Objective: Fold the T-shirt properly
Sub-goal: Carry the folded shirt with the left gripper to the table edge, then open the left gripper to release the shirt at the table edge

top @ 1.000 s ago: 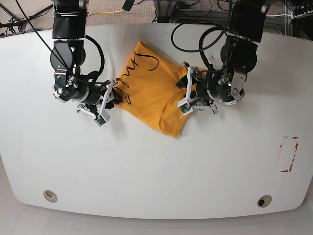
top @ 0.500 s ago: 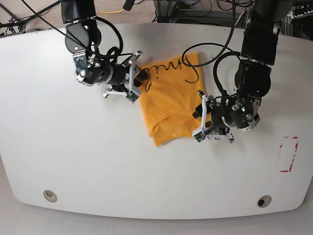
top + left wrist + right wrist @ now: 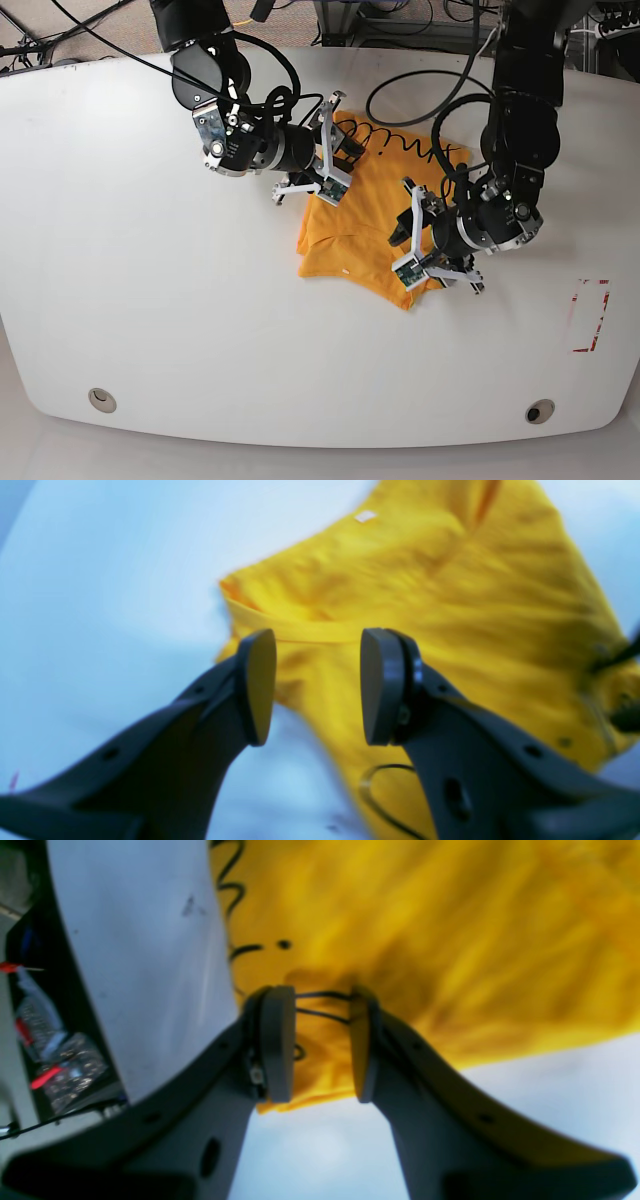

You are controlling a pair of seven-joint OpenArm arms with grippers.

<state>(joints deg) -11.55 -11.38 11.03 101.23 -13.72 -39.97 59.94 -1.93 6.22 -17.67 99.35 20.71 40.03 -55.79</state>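
In the left wrist view you see the left tool (image 3: 317, 687) with its two dark pads apart and nothing between them, released above the T-shirt (image 3: 450, 620), whose yellow cloth fills the upper right of the frame; a small white tag (image 3: 365, 516) sits near the top, too blurred to read. In the right wrist view your right tool (image 3: 320, 1045) also stands parted over the T-shirt (image 3: 450, 940); the cloth lies behind the gap, and you cannot tell whether the pads pinch any of it. Black cursive strokes and a dot run along the shirt's left edge, not legible here. In the base view the T-shirt (image 3: 365, 225) lies folded at the centre of the white desk (image 3: 150, 320), between both arms, with cursive lettering (image 3: 405, 145) along its upper edge reading roughly "mile". A red-marked rectangle (image 3: 590, 315) sits at the right edge.
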